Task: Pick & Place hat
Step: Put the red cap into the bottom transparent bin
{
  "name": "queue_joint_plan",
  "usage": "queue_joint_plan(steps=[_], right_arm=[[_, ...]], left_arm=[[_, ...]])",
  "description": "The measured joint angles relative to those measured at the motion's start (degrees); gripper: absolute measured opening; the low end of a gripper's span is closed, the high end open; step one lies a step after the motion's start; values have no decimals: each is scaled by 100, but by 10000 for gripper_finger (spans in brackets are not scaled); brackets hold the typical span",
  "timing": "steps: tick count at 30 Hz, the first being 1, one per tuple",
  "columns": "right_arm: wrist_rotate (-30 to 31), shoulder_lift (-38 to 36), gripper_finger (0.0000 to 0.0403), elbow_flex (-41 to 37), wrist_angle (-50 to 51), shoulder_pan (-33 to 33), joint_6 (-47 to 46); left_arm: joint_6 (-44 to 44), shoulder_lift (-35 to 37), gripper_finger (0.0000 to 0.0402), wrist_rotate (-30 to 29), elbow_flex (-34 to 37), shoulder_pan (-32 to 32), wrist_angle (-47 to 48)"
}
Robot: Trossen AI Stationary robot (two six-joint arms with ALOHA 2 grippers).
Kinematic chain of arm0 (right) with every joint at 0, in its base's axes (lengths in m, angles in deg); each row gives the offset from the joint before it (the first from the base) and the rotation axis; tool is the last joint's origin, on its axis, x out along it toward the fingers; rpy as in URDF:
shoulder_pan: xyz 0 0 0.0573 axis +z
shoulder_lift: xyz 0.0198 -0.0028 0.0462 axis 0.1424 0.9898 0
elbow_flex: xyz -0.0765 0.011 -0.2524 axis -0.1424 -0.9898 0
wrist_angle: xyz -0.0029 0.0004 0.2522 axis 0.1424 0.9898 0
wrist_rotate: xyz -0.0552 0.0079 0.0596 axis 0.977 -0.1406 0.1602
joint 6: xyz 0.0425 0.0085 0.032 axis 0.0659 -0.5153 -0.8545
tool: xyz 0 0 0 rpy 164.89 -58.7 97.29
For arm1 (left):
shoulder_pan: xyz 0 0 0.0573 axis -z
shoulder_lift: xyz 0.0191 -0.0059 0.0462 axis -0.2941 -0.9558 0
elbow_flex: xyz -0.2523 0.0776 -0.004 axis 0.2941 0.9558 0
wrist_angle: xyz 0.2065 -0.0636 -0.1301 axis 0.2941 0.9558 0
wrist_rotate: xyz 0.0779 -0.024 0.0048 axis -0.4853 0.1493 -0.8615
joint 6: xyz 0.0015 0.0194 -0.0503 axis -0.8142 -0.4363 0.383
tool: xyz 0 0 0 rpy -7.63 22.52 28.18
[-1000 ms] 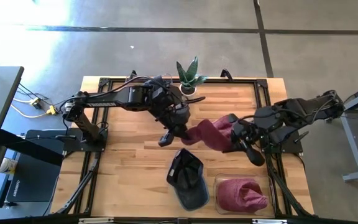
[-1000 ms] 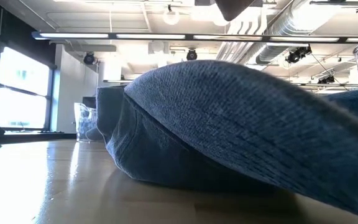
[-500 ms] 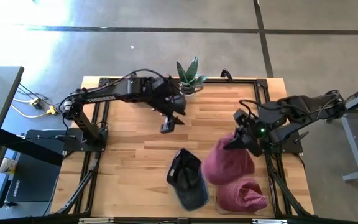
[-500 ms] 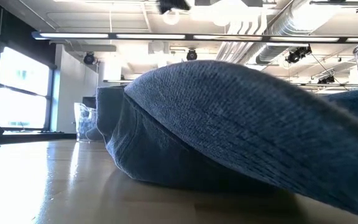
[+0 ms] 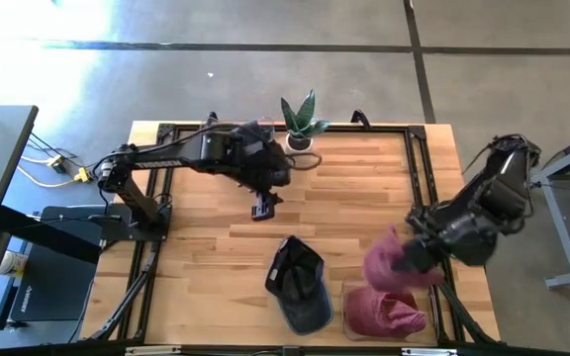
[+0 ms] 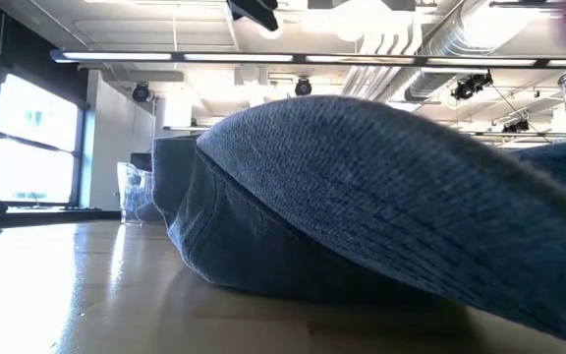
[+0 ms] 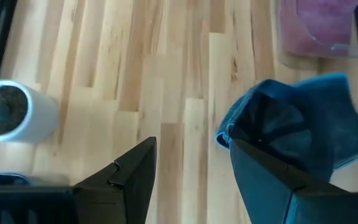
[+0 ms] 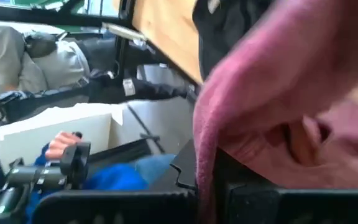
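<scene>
A pink knit hat (image 5: 396,267) hangs bunched from my shut right gripper (image 5: 416,253) near the table's near right corner. It is just above a clear container (image 5: 348,293) that holds a second pink hat (image 5: 388,311). A blue cap (image 5: 298,287) rests on the wood left of the container, brim toward the near edge. My left gripper (image 5: 263,208) hovers open over the middle of the table, beyond the cap, with nothing between its fingers (image 7: 135,180). My right gripper holds the pink hat by a bunched fold of its knit (image 8: 211,134), which comes out between the two fingers; how many layers, I cannot tell. The fingers slant downward from the table's right side. The hat hangs slack below them; whether it touches the container's contents I cannot tell.
A small potted plant (image 5: 300,124) in a white pot (image 7: 18,113) stands at the far edge. Bare wood lies left of the cap. The low view is filled by the blue cap (image 6: 362,197). Beyond the table a person's hand (image 8: 59,144) grips a handle.
A second ago both grippers held the pink hat stretched between them. My left gripper has opened, let go and drawn back a little toward the far left. My right gripper has rolled and swung toward the near right corner, carrying the hat, now slack, over the container.
</scene>
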Motion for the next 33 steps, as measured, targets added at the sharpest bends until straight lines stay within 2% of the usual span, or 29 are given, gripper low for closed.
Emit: queue_joint_plan(steps=[2, 8, 12, 16, 24, 28, 33], right_arm=[[8, 99, 5, 0, -43, 302, -402], [-845, 679, 4, -2, 143, 701, -1093], [-886, 885, 3, -2, 349, 837, -1238], [-818, 980, 3, -2, 368, 790, -1347], [-711, 975, 3, -2, -272, 237, -1325], [-873, 1141, 3, -2, -192, 170, -1405], [-1379, 1759, 4, -2, -64, 290, -1740]], left_arm=[[-101, 0, 201, -162, 0, 102, 5], [-242, 0, 201, -260, 0, 331, 142], [-248, 0, 201, -250, 0, 497, 134], [-241, 0, 201, -246, 0, 519, 69], [-240, 0, 202, -270, 0, 499, 30], [-247, 0, 202, -268, 0, 499, 30], [-247, -2, 202, -266, 197, 499, -74]])
